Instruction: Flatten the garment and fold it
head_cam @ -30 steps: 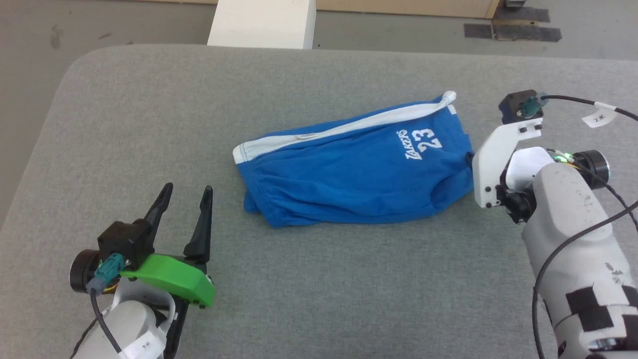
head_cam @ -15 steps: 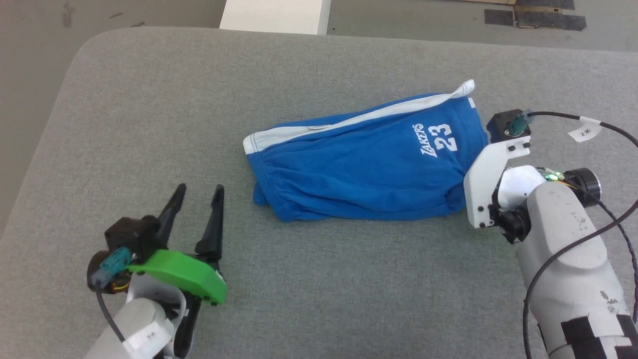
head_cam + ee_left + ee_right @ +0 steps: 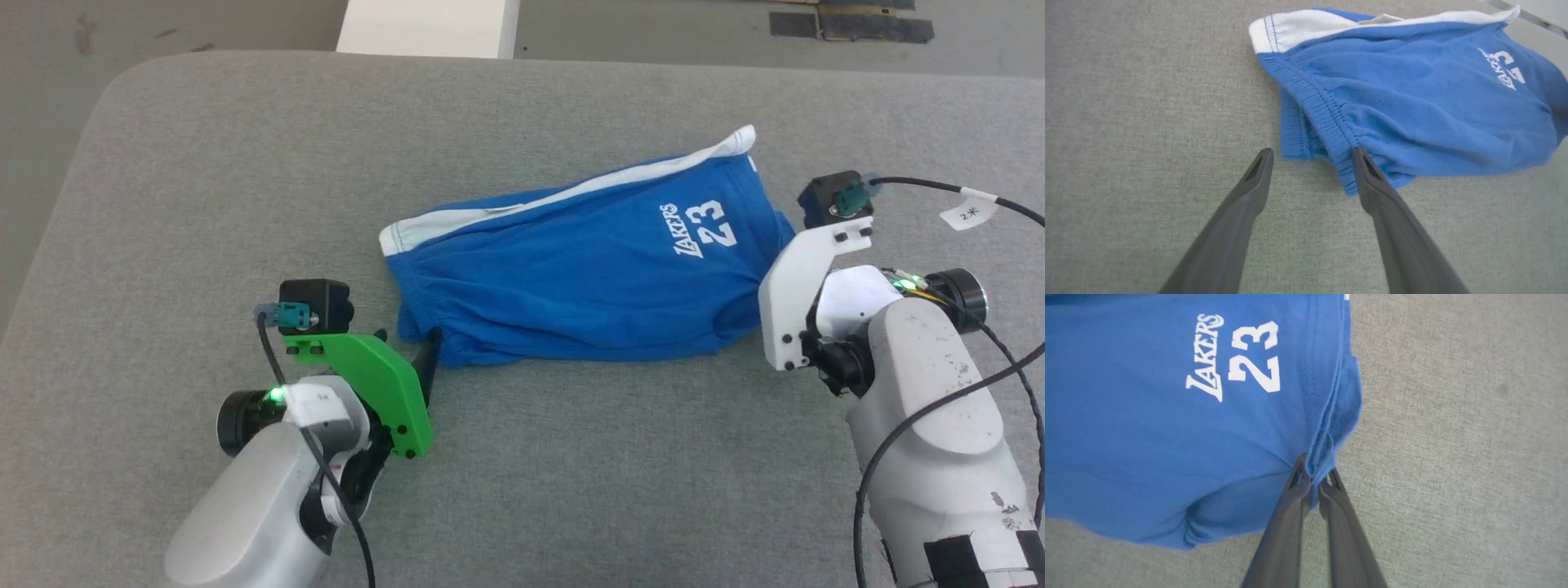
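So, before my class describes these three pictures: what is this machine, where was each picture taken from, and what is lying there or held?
It is a wheeled robot with two arms, each ending in a hand of two dark fingers. The wide picture comes from a camera on its head, looking down at a grey padded surface. The other two come from cameras on its wrists, each looking along that hand's fingers. On the surface lie blue shorts with white trim and a white 23. The right hand is shut, pinching an edge of the shorts near the number. The left hand is open at the other end; a stitched corner lies between its fingers, not gripped.
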Motion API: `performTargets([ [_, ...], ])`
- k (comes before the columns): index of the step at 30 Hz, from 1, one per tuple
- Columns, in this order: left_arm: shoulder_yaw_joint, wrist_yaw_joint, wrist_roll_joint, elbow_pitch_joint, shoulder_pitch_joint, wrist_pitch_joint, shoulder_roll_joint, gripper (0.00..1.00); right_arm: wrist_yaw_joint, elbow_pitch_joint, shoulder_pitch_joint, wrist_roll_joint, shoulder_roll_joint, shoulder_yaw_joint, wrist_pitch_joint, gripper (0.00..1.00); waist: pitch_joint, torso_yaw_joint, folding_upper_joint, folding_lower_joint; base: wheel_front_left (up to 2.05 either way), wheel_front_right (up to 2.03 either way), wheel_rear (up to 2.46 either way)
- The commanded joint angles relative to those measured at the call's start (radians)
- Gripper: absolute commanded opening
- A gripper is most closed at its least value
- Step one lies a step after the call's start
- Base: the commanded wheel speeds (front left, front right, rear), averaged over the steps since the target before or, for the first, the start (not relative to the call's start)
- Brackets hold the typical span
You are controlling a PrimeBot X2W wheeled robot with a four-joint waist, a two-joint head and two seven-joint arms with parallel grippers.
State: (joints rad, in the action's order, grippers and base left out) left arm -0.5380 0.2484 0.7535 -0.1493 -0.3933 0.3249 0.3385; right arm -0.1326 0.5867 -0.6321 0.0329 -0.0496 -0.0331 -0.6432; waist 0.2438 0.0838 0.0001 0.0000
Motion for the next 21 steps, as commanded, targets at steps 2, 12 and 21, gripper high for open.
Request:
performTargets([
  [2, 0.000, 0.012, 0.020, -0.035, -0.025, 0.024, -0.011, 1.00, 0.002, -0.021, 0.020, -0.020, -0.001, 0.018, -0.008, 0.00, 0.018, -0.021, -0.0001, 0.0000, 0.00, 0.00, 0.00],
  [12, -0.016, -0.016, 0.026, -0.120, -0.051, 0.030, -0.020, 0.00, 0.002, -0.072, 0.037, -0.039, -0.001, 0.042, -0.026, 0.00, 0.046, -0.042, -0.0001, 0.0000, 0.00, 0.00, 0.00],
  [21, -0.013, -0.067, 0.040, -0.119, -0.047, 0.000, -0.005, 0.00, 0.002, -0.102, 0.069, -0.066, -0.001, 0.030, -0.028, 0.00, 0.031, -0.035, -0.0001, 0.0000, 0.00, 0.00, 0.00],
])
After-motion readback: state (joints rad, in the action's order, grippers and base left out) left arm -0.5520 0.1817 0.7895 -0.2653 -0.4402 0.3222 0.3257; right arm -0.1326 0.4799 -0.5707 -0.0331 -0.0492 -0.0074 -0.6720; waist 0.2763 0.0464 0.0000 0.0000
